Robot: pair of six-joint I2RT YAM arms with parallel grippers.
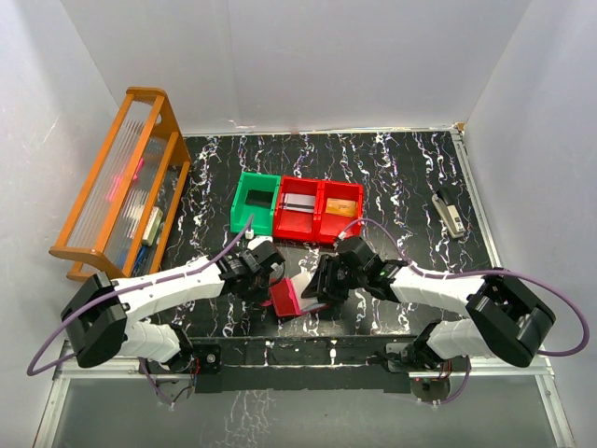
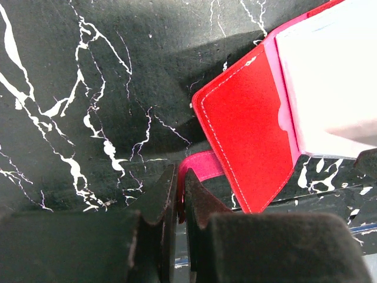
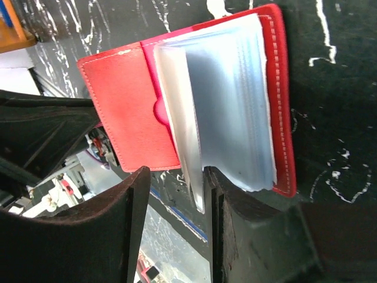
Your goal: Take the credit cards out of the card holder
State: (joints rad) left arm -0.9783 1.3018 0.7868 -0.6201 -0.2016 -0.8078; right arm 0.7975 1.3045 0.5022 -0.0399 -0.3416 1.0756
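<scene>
Jaws of my left gripper (image 2: 179, 177) pinch the snap tab (image 2: 200, 166) of the card holder (image 2: 247, 130), lying open on the marbled table (image 2: 70, 71), while those of the right gripper (image 3: 177, 177) stand half-spread around a clear sleeve (image 3: 191, 153) — I'd pin the tab and close only on a credit card's edge.

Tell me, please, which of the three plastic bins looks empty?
None of them: the green bin, leftmost in the row, holds something dark; the middle red bin holds something pale and the right red bin something tan.

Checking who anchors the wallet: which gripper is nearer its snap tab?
Left. The left gripper is shut on the snap tab; the right gripper stands at the clear sleeves, jaws open around one sheet.
</scene>
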